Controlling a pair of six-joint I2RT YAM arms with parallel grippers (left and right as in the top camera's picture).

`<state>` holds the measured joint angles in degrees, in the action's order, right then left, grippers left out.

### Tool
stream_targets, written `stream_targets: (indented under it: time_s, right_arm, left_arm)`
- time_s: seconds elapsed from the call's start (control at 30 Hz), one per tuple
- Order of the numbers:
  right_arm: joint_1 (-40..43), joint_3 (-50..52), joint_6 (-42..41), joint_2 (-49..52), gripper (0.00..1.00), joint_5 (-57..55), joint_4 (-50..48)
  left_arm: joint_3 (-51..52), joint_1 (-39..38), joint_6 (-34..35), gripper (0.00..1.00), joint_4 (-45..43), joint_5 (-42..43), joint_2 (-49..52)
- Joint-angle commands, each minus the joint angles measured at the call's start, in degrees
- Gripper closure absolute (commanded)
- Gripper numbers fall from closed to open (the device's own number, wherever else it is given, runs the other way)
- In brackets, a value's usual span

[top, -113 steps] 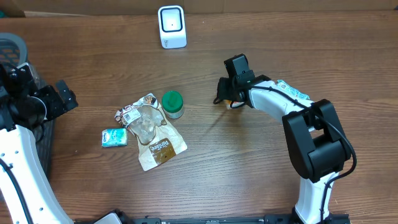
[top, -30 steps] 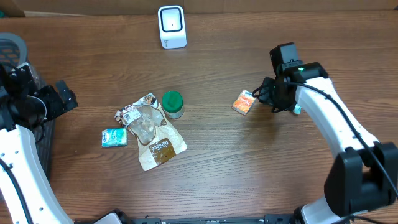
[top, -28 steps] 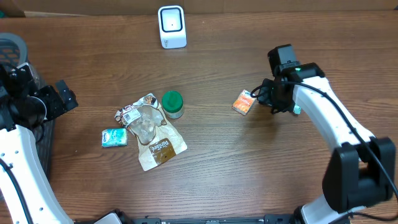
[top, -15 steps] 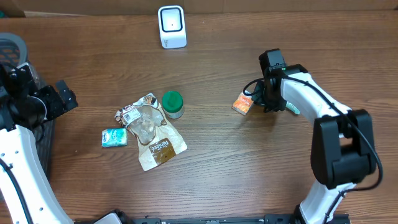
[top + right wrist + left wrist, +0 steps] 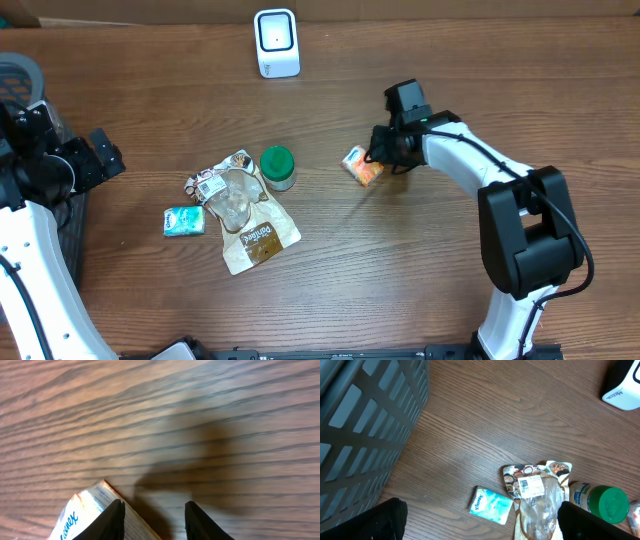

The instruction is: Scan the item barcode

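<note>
From where I stand, the right gripper (image 5: pixel 378 158) has its jaws part open beside a small orange, white and blue tissue packet (image 5: pixel 358 167). The packet lies a little right of the middle of the wooden tabletop (image 5: pixel 450 290), and the packet throws a shadow on the wood below it. The right wrist view shows one corner of the packet with blue lettering poking out beside the dark fingers, but I can't make out a barcode on any face that shows. The white boxy barcode scanner (image 5: pixel 277 43) stands at the far edge, well apart from the packet and off to its left. The left gripper (image 5: pixel 103 155) hangs spread wide over the left edge with nothing in it, next to a grey slatted basket (image 5: pixel 365 425). Between the arms lie a green-lidded jar (image 5: pixel 277 167), a brown and cream snack pouch (image 5: pixel 250 225) and a teal tissue pack (image 5: pixel 184 220), none of them touched by either gripper. I'd say the step in hand is picking up the packet. The pick is not yet done and the scan itself is not yet begun. The next move calls for lining the open jaws up with the packet and closing them on it.
</note>
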<state>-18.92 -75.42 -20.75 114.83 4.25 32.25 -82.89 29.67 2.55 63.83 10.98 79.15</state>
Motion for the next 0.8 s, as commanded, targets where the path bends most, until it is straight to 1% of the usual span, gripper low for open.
stream_targets:
  time_s: [0.0, 0.07, 0.1, 0.17, 0.2, 0.37, 0.43, 0.5, 0.53, 0.6, 0.7, 0.77]
  right_arm:
    - [0.02, -1.42, 1.73, -0.09, 0.63, -0.04, 0.98]
    - [0.24, -3.67, 1.75, -1.38, 0.62, 0.22, 4.07]
    - [0.35, -5.60, 1.73, -3.02, 0.60, 0.59, 6.93]
    - [0.33, -8.41, 1.49, -6.05, 0.58, 0.61, 12.02]
    - [0.33, -10.16, 0.81, -8.61, 0.58, 1.07, 16.35]
    - [0.31, -10.82, -1.99, -14.25, 0.58, 4.04, 27.45]
    - [0.22, -10.47, -3.30, -14.43, 0.54, 3.96, 33.00]
    - [0.24, -8.13, -4.17, -14.43, 0.51, 4.00, 32.37]
    - [0.24, -6.12, -6.12, -14.40, 0.50, 4.09, 30.47]
    - [0.22, -2.84, -8.24, -14.36, 0.50, 5.44, 26.56]
    - [0.22, 2.60, -10.67, -13.66, 0.52, 8.83, 17.77]
    - [0.22, 4.35, -10.91, -13.05, 0.54, 8.98, 14.62]
  left_arm:
    - [-0.79, 0.22, -1.29, 0.01, 0.02, 0.63, -0.07]
    - [-0.79, 0.20, -1.29, 0.00, 0.02, 0.61, -0.07]
    - [-0.79, 0.22, -1.29, 0.00, 0.02, 0.63, -0.07]
    - [-0.79, 0.22, -1.29, 0.00, 0.02, 0.63, -0.07]
    - [-0.79, 0.20, -1.29, 0.00, 0.02, 0.63, -0.07]
    - [-0.79, 0.22, -1.29, 0.01, 0.02, 0.63, -0.07]
    - [-0.79, 0.20, -1.29, 0.00, 0.02, 0.63, -0.07]
    - [-0.79, 0.20, -1.29, 0.01, 0.02, 0.63, -0.07]
    - [-0.79, 0.22, -1.29, 0.00, 0.02, 0.63, -0.07]
    - [-0.79, 0.22, -1.29, 0.00, 0.02, 0.63, -0.07]
    - [-0.79, 0.22, -1.29, 0.00, 0.02, 0.63, -0.07]
    - [-0.79, 0.22, -1.29, 0.00, 0.02, 0.63, -0.07]
